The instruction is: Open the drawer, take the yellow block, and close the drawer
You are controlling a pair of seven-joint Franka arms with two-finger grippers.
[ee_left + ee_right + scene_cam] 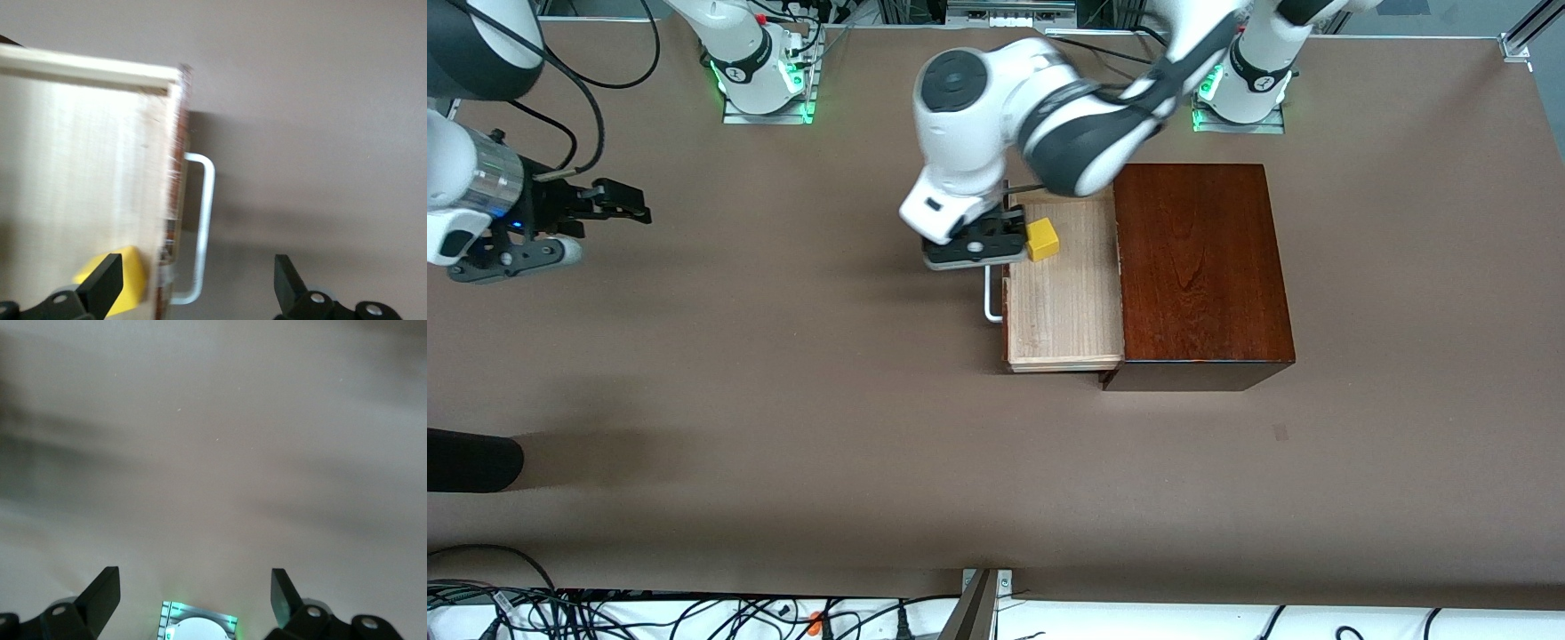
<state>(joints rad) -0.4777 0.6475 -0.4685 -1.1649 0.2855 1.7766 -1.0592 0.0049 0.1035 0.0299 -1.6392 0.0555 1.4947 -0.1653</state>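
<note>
The drawer (1063,293) is seen pulled out of the box (1200,267), the yellow block (1042,239) lying inside near its front edge. The left gripper (193,283) is spread, released, astride the drawer front and handle (991,298). The right gripper (609,203) is held released over bare desk (783,382), waiting.

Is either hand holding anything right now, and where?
Nothing held. Left hand open over the drawer front, beside the block; right hand open, waiting.
</note>
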